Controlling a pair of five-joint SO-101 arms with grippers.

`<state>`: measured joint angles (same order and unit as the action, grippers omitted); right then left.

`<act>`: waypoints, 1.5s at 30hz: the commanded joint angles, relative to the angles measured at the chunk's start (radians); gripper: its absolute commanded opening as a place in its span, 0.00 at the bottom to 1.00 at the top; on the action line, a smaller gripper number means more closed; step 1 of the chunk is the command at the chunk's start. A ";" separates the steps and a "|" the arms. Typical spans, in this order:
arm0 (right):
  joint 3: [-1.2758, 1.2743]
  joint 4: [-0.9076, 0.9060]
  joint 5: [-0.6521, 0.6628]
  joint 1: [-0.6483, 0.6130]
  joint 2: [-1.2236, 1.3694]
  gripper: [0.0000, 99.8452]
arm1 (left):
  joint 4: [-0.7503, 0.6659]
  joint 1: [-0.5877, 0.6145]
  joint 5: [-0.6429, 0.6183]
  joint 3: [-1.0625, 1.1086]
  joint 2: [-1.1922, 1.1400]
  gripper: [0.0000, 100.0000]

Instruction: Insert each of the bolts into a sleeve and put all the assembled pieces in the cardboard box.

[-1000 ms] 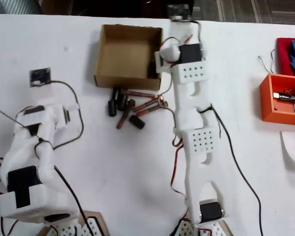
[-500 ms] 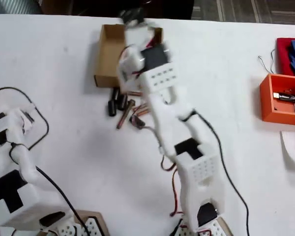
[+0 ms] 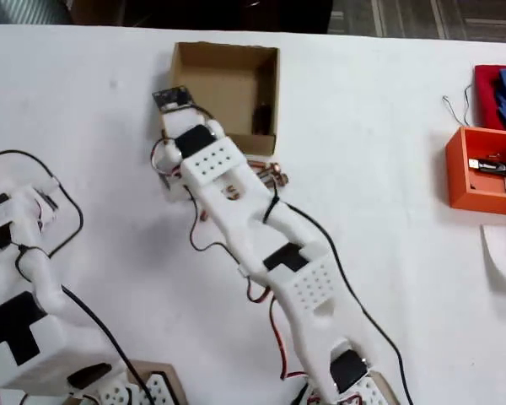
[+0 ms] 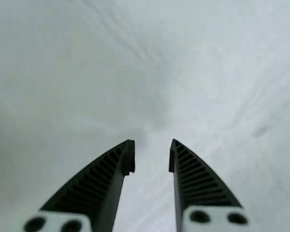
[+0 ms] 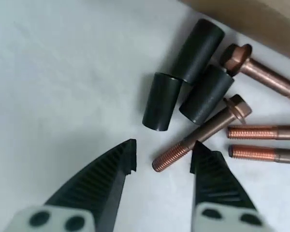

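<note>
In the right wrist view my right gripper (image 5: 164,157) is open just above the white table. The threaded tip of one copper bolt (image 5: 203,130) lies between its fingertips. Three black sleeves (image 5: 162,101) lie loose just beyond, one touching that bolt's head. Several more copper bolts (image 5: 263,131) lie beside them, near the cardboard box (image 5: 261,19). From above, my right arm (image 3: 236,202) stretches over this pile, just in front of the cardboard box (image 3: 185,93); a dark piece (image 3: 261,118) rests against the box's right wall. My left gripper (image 4: 151,157) is open over bare table.
My left arm (image 3: 25,287) is folded at the table's left edge with its cable looping out. An orange tray (image 3: 481,173) and red and blue things (image 3: 497,93) sit at the far right. Bare white table lies between the two arms.
My right arm swung from the box's right side, across the box, down to the pile at its front left. My left arm drew back toward the left edge.
</note>
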<state>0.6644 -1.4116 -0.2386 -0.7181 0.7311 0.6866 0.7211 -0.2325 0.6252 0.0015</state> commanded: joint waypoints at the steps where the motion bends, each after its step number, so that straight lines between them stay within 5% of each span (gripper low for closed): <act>1: 0.008 0.054 -0.009 -0.007 -0.001 0.18 | 0.000 0.006 -0.003 -0.041 0.005 0.14; 12: 0.000 0.165 -0.005 -0.007 0.007 0.18 | 0.000 -0.018 -0.002 -0.038 0.005 0.14; 28: 0.199 0.097 -0.003 -0.002 0.208 0.18 | 0.000 -0.018 -0.002 -0.038 0.005 0.14; 35: 0.282 0.054 -0.003 -0.001 0.257 0.02 | 0.000 -0.018 -0.002 -0.036 0.005 0.14; 45: 0.351 -0.084 -0.002 0.018 0.163 0.02 | 0.000 -0.018 -0.002 -0.035 0.005 0.14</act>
<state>0.9467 -1.4316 -0.2386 -0.7119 0.9966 0.6866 0.7135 -0.2325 0.6252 0.0015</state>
